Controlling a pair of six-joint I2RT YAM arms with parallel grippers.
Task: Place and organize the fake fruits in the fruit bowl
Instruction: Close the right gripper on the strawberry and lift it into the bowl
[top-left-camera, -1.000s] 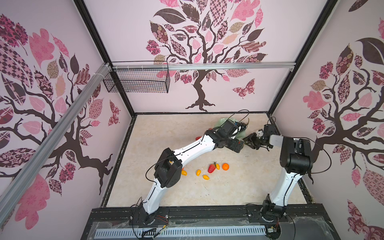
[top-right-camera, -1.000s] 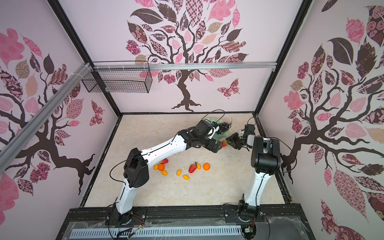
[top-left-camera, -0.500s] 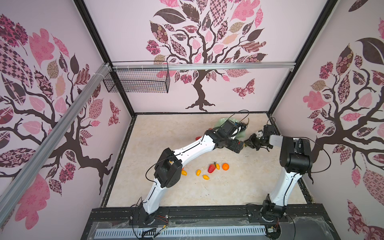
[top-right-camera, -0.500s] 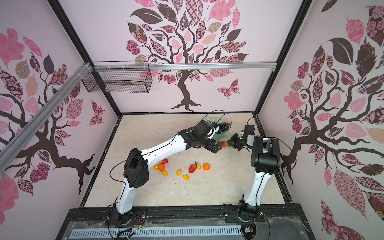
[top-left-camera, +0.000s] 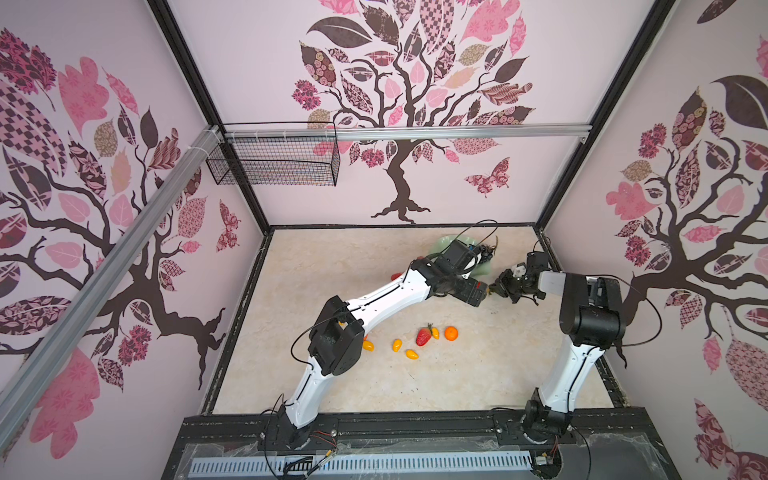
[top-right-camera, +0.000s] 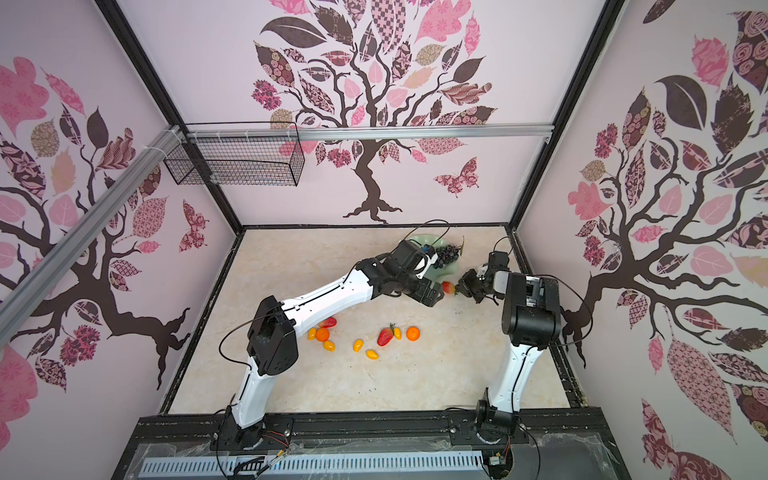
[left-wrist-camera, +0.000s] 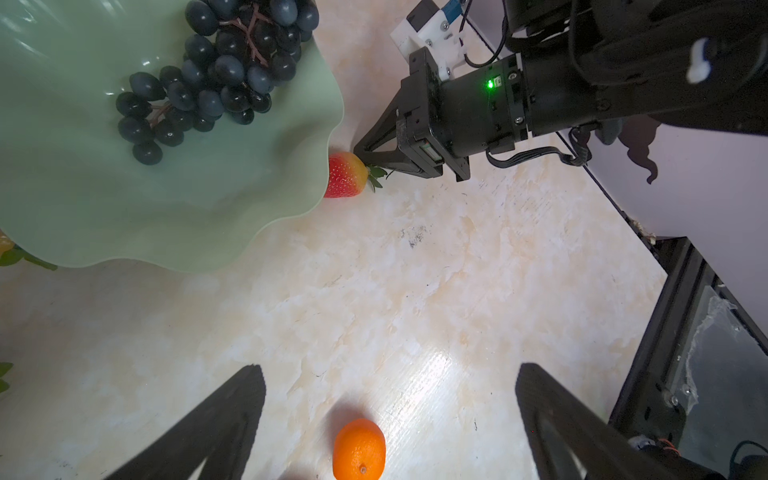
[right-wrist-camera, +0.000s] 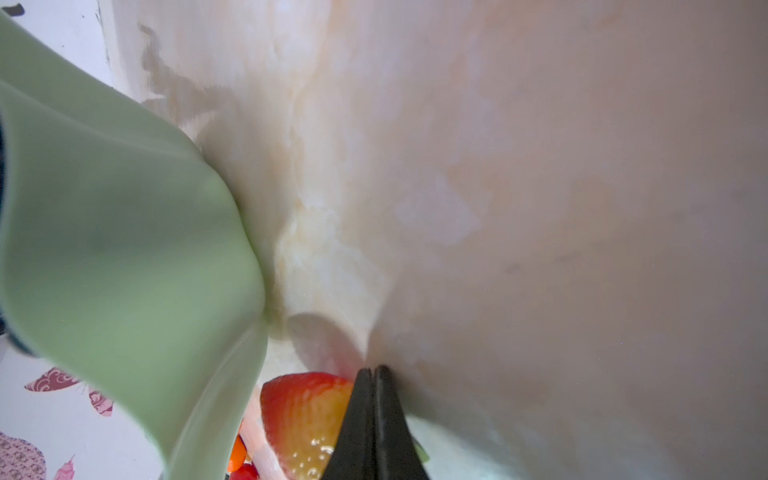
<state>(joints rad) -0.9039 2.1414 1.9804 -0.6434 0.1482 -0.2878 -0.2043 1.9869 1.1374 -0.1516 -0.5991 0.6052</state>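
Red strawberry (left-wrist-camera: 347, 180) lies tucked under the fruit bowl (left-wrist-camera: 318, 124) edge.

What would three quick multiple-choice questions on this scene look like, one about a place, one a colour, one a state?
1. Where is the grape bunch?
A) inside the fruit bowl
B) in the wire basket
C) on the table

2. What colour is the fruit bowl?
A) red
B) black
C) pale green

3. How is the right claw?
A) wide open
B) shut, tips at the strawberry's leafy end
C) shut around the grape bunch

Answers:
1 A, the left wrist view shows the bunch lying in the dish.
2 C, its ruffled surface is pale green.
3 B, the right wrist view shows its two fingers pressed together beside the strawberry.
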